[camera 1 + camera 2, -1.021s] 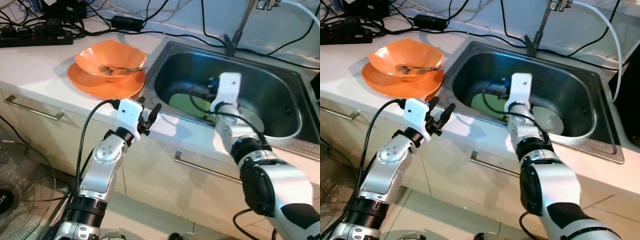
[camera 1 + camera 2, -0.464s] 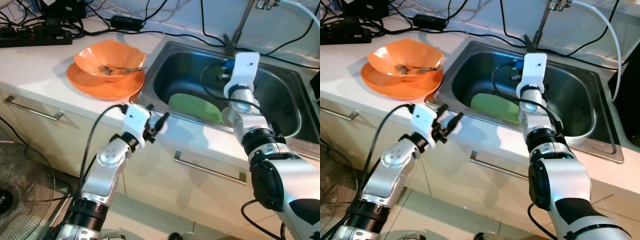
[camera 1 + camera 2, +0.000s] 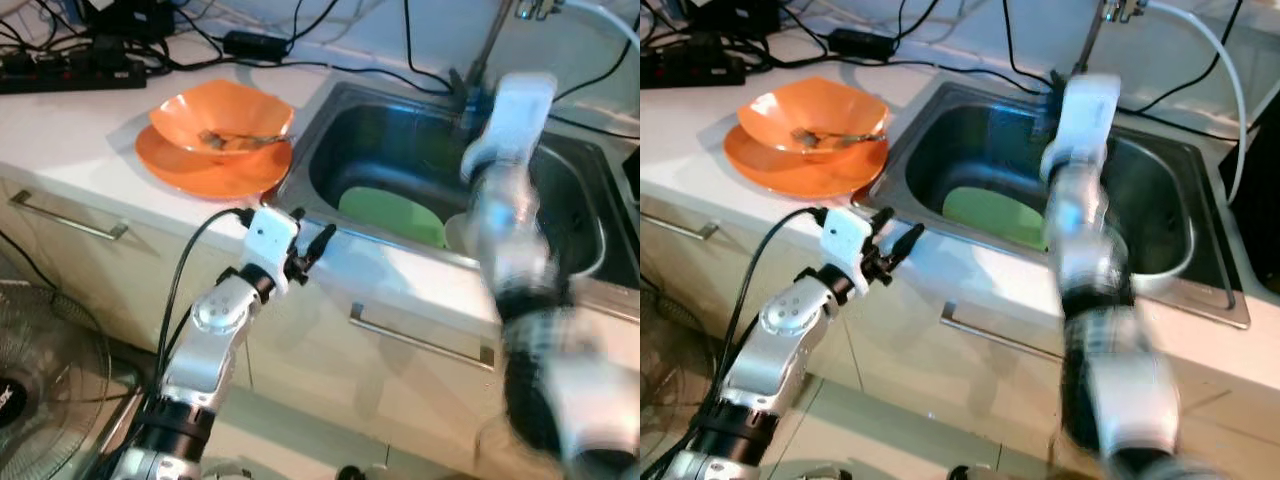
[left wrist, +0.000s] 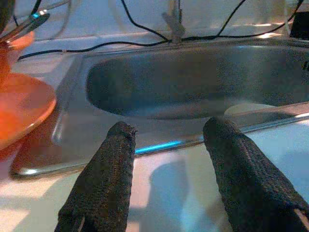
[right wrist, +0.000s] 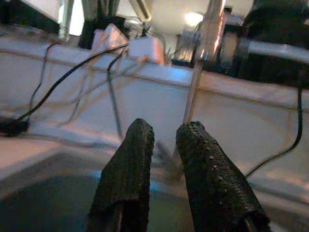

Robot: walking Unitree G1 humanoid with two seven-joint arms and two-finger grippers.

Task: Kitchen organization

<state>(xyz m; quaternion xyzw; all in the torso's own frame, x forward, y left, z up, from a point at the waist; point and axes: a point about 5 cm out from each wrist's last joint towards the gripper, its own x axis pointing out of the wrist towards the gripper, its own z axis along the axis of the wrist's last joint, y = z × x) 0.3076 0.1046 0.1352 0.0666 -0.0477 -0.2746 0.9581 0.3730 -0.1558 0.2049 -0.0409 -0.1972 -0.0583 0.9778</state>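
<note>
Left eye view: the left end effector (image 3: 312, 243) hovers at the white tabletop's (image 3: 70, 130) front edge, just beside the steel sink's (image 3: 320, 130) near corner, fingers parted and holding nothing. A green plate (image 3: 390, 213) lies in the basin. An orange bowl (image 3: 220, 120) holding a fork (image 3: 240, 139) sits on an orange plate (image 3: 190, 170) left of the sink. The right arm is blurred above the basin.

Left wrist view: open fingers (image 4: 104, 183) frame the sink rim.

Right wrist view: the right end effector (image 5: 166, 145) points at the faucet stem (image 5: 203, 58) and cables, fingers slightly apart, empty.
</note>
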